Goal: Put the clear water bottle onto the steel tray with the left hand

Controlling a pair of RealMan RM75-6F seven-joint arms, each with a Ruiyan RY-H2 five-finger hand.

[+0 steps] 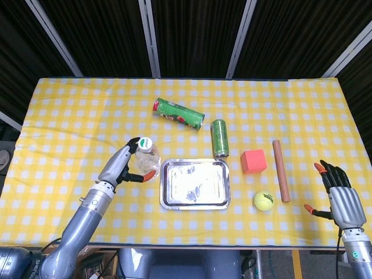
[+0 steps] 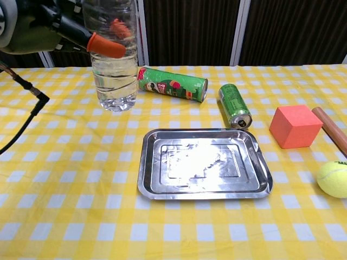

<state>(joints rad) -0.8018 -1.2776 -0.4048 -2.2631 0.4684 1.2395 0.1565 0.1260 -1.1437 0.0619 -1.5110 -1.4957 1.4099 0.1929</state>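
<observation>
My left hand (image 1: 119, 167) grips the clear water bottle (image 1: 147, 158), upright and lifted off the cloth, just left of the steel tray (image 1: 195, 184). From the chest view the bottle (image 2: 113, 59) hangs above the table to the upper left of the tray (image 2: 203, 163), with the left hand (image 2: 38, 24) at the frame's top left and an orange fingertip across the bottle. Nothing lies in the tray. At the table's right front edge my right hand (image 1: 342, 195) stays open, holding nothing.
A green chip tube (image 1: 178, 113) and a green can (image 1: 219, 137) lie behind the tray. To its right are an orange cube (image 1: 253, 161), a wooden rod (image 1: 281, 170) and a tennis ball (image 1: 263, 201). Yellow checked cloth covers the table.
</observation>
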